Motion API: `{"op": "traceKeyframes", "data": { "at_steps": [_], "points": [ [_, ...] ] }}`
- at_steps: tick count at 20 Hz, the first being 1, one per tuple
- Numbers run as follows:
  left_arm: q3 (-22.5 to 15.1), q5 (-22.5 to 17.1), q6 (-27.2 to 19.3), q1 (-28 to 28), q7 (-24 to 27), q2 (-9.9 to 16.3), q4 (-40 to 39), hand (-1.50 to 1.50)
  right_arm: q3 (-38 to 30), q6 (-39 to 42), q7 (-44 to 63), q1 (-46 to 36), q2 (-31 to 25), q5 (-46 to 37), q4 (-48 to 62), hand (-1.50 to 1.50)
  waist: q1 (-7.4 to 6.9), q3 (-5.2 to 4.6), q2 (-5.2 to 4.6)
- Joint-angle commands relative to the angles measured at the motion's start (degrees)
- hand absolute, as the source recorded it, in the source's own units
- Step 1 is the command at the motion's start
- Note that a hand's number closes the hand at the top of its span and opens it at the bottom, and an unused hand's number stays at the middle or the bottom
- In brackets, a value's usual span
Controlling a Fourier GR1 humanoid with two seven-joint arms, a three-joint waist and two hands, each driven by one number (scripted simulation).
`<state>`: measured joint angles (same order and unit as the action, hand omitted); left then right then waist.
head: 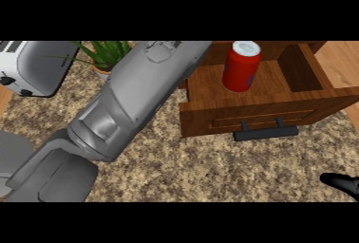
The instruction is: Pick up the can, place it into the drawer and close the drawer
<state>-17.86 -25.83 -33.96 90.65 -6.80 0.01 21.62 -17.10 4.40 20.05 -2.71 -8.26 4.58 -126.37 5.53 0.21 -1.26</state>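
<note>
A red can (242,69) with a pale top stands upright inside the open wooden drawer (210,85), toward its back. The drawer's front panel carries a dark bar handle (266,132). My left forearm (129,102) crosses the view from the lower left up to the top edge, just left of the drawer. Its hand lies beyond the picture. Only a black tip of my right hand (344,182) shows at the lower right edge, well in front of the drawer and apart from it.
A silver toaster (32,66) sits at the far left. A potted green plant (105,53) stands behind my left forearm. The speckled rug (210,171) spreads out in front of the drawer.
</note>
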Motion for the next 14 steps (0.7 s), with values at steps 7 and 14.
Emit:
{"op": "traceKeyframes", "data": {
  "at_steps": [7, 14],
  "points": [
    [-1.5, -3.3, -3.4, 1.8, 3.2, 0.0, -3.5, -1.5, 2.3, 2.1, -3.9, -0.4, -2.6, -5.4, -0.2, -1.5, 0.41, 0.01, -0.28],
    [0.1, -7.4, -3.6, 3.3, 3.7, 0.0, -3.4, -1.5, 6.5, 3.4, -6.2, -5.7, -7.8, -15.3, 1.6, -1.5, -0.29, -0.06, -0.47]
  ]
}}
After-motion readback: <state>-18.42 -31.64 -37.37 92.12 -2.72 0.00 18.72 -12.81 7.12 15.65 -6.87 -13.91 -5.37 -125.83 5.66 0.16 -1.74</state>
